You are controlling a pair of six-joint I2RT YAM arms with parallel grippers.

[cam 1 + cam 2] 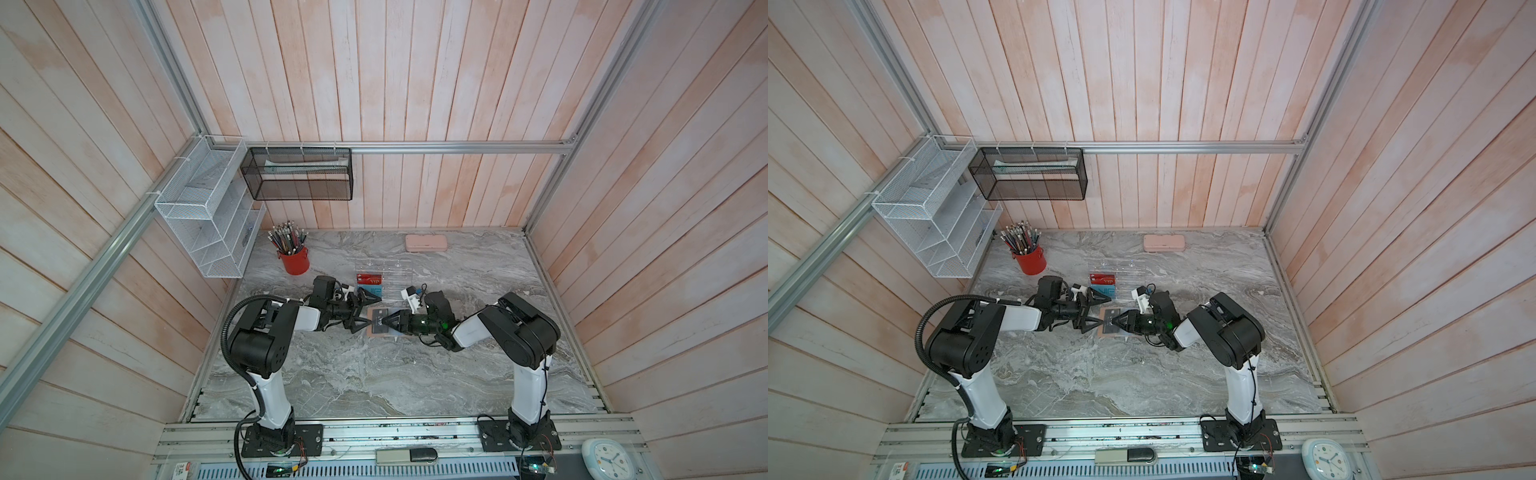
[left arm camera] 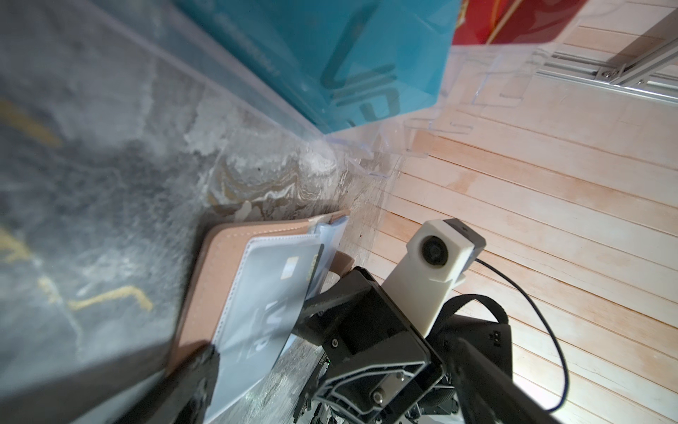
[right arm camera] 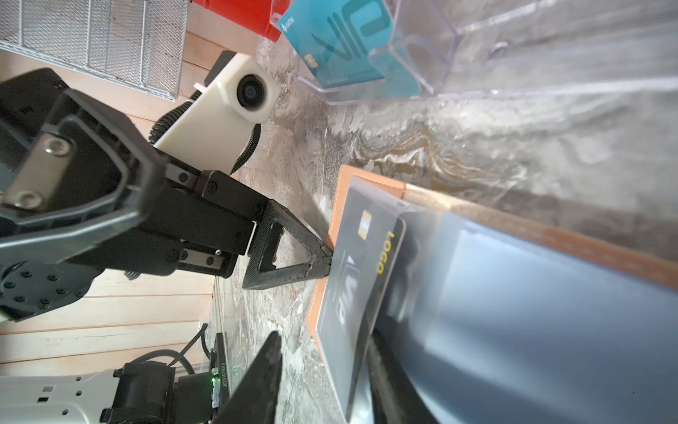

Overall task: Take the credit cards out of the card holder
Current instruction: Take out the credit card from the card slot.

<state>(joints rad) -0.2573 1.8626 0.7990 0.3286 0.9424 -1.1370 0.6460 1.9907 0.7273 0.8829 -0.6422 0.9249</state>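
The holder (image 1: 370, 331) lies open and flat on the tabletop (image 1: 353, 374), mid-scene between the two arms. The black card (image 1: 380, 321) sits in its pale sleeve (image 2: 264, 286). In the right wrist view the card's right edge pokes out of the sleeve, with the chip and yellow lettering uncovered.

The left end effector (image 1: 376, 309) reaches in from the left, jaws wide apart and nothing between them. Its near fingertip (image 3: 324, 257) presses on the holder's left edge, and its far finger is just beside the rack (image 1: 392, 270).

The right end effector (image 1: 384, 324) comes in from the right, low at the holder's right side. Its jaws stand partly apart, one finger on either side of the black card's right edge. In the right wrist view a strip of tabletop shows between one finger (image 3: 262, 385) and the card, so it is not clamped.

The teal card (image 1: 372, 289) and the red card (image 1: 369, 277) stand in the clear rack, just far of the holder, red behind teal. A red cup (image 1: 294, 261) of pencils is far left and a pink case (image 1: 427, 242) far right, both well apart from the holder
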